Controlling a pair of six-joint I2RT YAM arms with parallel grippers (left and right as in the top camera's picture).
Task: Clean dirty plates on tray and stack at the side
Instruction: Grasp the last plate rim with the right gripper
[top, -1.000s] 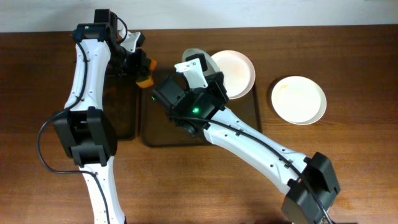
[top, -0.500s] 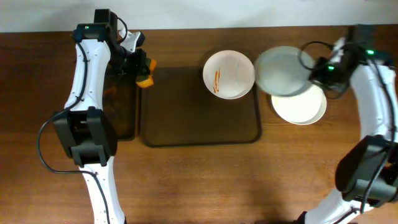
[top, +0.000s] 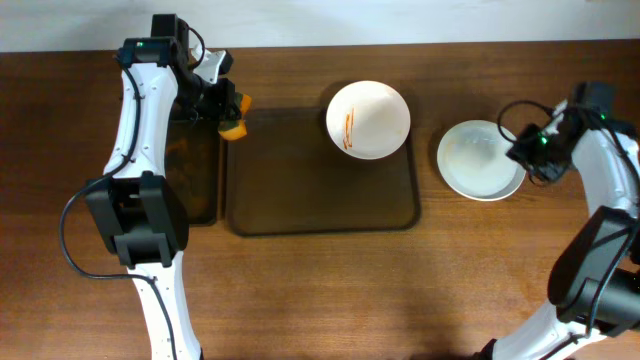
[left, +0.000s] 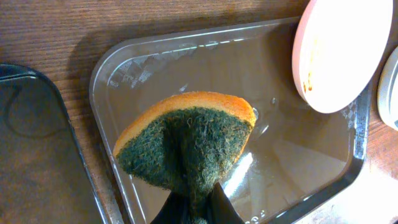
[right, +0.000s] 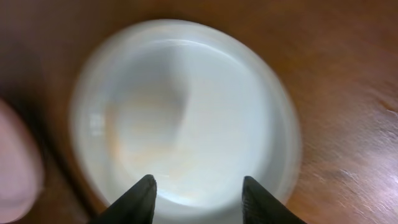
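The brown tray (top: 300, 180) lies mid-table. One white plate (top: 368, 120) streaked with orange-red sauce sits at its far right corner; it also shows in the left wrist view (left: 342, 50). Two clean white plates (top: 480, 160) are stacked on the table right of the tray, and fill the right wrist view (right: 186, 106). My right gripper (top: 522, 152) is open just over the stack's right edge, its fingers (right: 199, 186) empty. My left gripper (top: 226, 108) is shut on a green and orange sponge (left: 186, 143), held above the tray's far left corner (left: 124, 68).
A smaller black tray (top: 198, 190) lies just left of the brown tray, under the left arm; it also shows in the left wrist view (left: 31, 149). The table is brown wood (top: 320, 290).
My right arm carried a plate from the tray to the right, set it on the plate on the table and opened. The left arm and sponge have not moved.
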